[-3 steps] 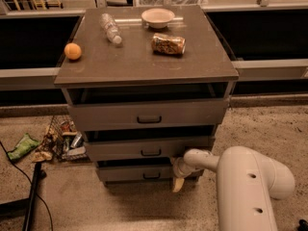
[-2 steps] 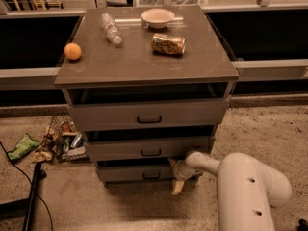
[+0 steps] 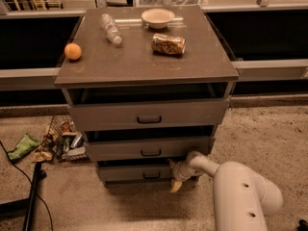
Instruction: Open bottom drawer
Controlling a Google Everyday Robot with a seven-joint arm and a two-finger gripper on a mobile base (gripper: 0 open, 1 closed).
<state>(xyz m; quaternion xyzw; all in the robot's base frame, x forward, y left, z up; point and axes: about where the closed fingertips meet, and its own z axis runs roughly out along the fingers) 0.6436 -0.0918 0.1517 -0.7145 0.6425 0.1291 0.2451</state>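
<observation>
The bottom drawer [image 3: 130, 173] is the lowest, narrowest grey-brown front of the cabinet, with a small dark handle [image 3: 151, 175] at its centre. It stands out only a little from the cabinet. My gripper [image 3: 174, 178] is at the drawer's right end, just right of the handle, on a white arm [image 3: 240, 191] coming from the lower right. One pale fingertip [image 3: 175, 186] points down below the drawer front.
The middle drawer [image 3: 150, 149] and top drawer [image 3: 148, 115] sit above. On the cabinet top [image 3: 144, 61] lie an orange [image 3: 72, 51], a plastic bottle [image 3: 110, 29], a bowl [image 3: 158, 17] and a can [image 3: 168, 44]. Litter [image 3: 53, 142] lies on the floor at left.
My arm has shifted slightly left, and the gripper has edged closer along the bottom drawer's front. The drawer looks unmoved.
</observation>
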